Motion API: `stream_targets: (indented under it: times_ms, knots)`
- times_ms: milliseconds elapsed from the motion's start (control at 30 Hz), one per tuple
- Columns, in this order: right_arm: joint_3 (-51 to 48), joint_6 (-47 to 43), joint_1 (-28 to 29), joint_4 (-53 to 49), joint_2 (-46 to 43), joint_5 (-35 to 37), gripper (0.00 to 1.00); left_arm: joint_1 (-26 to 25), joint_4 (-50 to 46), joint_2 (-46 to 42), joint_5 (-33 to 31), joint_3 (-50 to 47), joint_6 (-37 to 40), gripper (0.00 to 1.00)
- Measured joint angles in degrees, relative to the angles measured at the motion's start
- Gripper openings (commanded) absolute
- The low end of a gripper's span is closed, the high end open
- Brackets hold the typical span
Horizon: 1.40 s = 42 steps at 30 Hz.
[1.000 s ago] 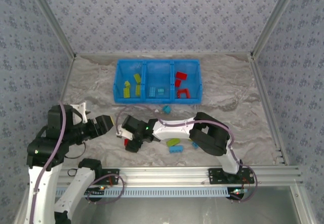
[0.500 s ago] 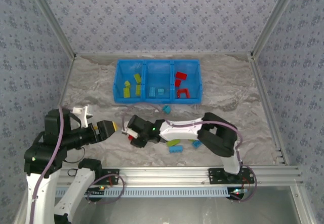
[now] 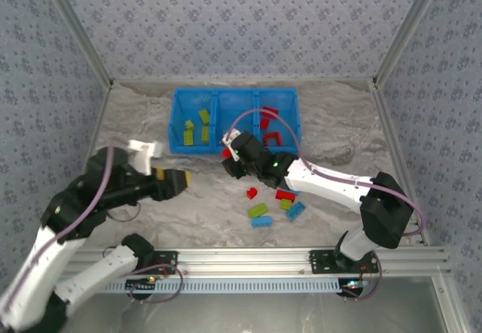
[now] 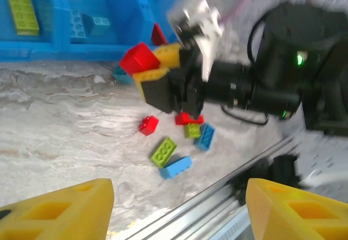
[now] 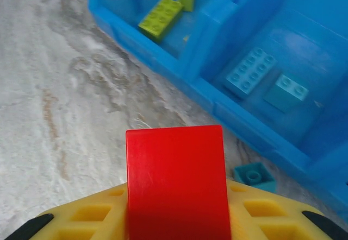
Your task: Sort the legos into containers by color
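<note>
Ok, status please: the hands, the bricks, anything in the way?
Right hand shut on red brick, by the bin front. Left hand open, empty. Loose bricks on table; nothing seems in the way.

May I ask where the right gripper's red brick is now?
In the top view, the red brick hangs in the right gripper in front of the blue bin's middle compartment.
</note>
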Motion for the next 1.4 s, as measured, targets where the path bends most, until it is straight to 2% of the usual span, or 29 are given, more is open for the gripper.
stream_targets:
  times_ms: [67, 133, 233, 333, 433, 600, 967, 1100, 1400]
  knots:
    - [0.0, 0.9, -1.8, -1.0, 0.0, 0.9, 0.41, -17.0, 1.8, 7.3, -12.8, 4.0, 0.9, 0.66]
    - [0.0, 2.1, -4.0, -2.6, 0.0, 2.1, 0.4, -27.7, 4.6, 15.3, -22.6, 9.6, 2.0, 0.64]
    - [0.2, 4.0, -8.0, -4.8, 0.0, 3.9, 0.4, -35.3, 10.1, 25.4, -33.7, 14.8, 4.3, 0.65]
    - [2.0, 6.1, -12.4, -8.4, 0.2, 5.7, 0.41, -38.9, 11.5, 33.6, -39.8, 19.8, 6.0, 0.65]
    - [8.5, 8.3, -16.9, -12.8, 3.4, 7.5, 0.42, -39.7, 14.6, 40.7, -42.6, 24.0, 6.9, 0.66]
    - [20.3, 11.4, -21.2, -16.8, 12.8, 10.8, 0.41, -38.3, 16.3, 46.9, -43.2, 26.5, 7.3, 0.66]
    - [38.8, 15.7, -26.5, -25.7, 33.1, 11.3, 0.41, -36.8, 16.3, 50.6, -45.0, 31.5, 7.3, 0.66]
    - [41.8, 16.4, -27.6, -27.7, 36.2, 10.8, 0.41, -36.5, 16.3, 50.9, -45.2, 31.4, 7.1, 0.67]
    - [42.0, 17.9, -28.0, -29.8, 36.9, 7.9, 0.43, -36.4, 16.3, 52.0, -45.3, 29.9, 5.7, 0.67]
